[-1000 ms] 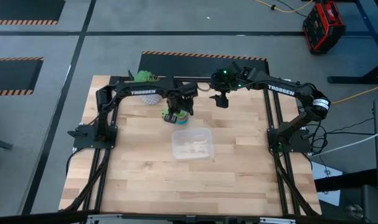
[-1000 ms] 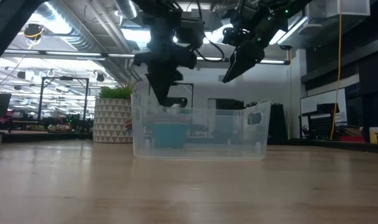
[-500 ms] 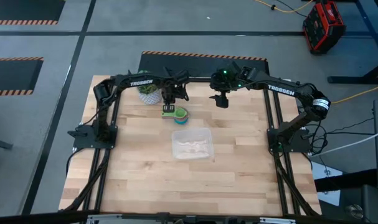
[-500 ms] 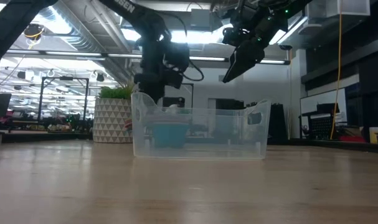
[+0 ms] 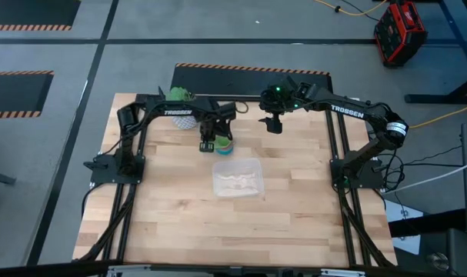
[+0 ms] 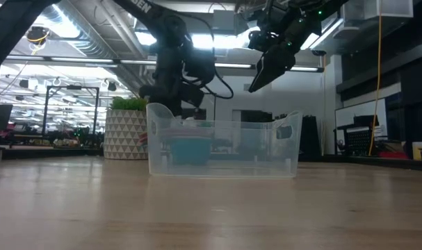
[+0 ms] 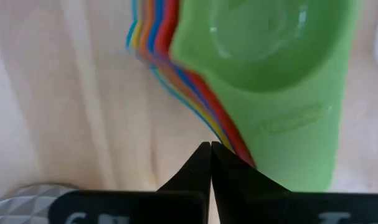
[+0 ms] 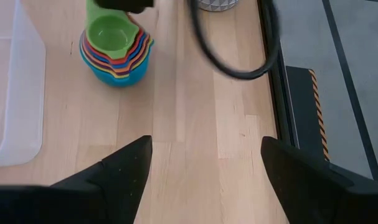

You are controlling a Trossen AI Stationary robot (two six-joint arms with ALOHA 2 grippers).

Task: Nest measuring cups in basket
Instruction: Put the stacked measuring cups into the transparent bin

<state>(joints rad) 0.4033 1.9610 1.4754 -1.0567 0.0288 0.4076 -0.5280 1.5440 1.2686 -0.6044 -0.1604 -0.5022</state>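
Observation:
The measuring cups (image 5: 225,144) stand nested in one stack on the table, just beyond the basket (image 5: 237,178). The green cup (image 8: 111,32) is on top and a light blue one is at the bottom. Their flat handles fan out toward the table's left. My left gripper (image 5: 208,145) points down, shut, with its tips (image 7: 210,149) right beside those handles. The clear basket has no cup in it. My right gripper (image 5: 273,127) hangs open above the table's far side, to the right of the cups, and holds nothing. My left gripper comes from above with its fingers shut and nothing between them. Its tips stand at the side edge of the stacked handles (image 7: 235,146), close to the red and yellow ones. I cannot tell whether they touch that edge.
A white patterned pot with a green plant (image 5: 183,115) stands at the far left, close behind my left arm. The basket's near wall (image 6: 223,163) stands in front of the cups in the low view. Bare wood lies on the near side of the basket.
My left gripper has come down from above the basket's rim toward the cups' handles and has rolled a little. Its fingers have stayed shut. The stack of cups has kept its place.

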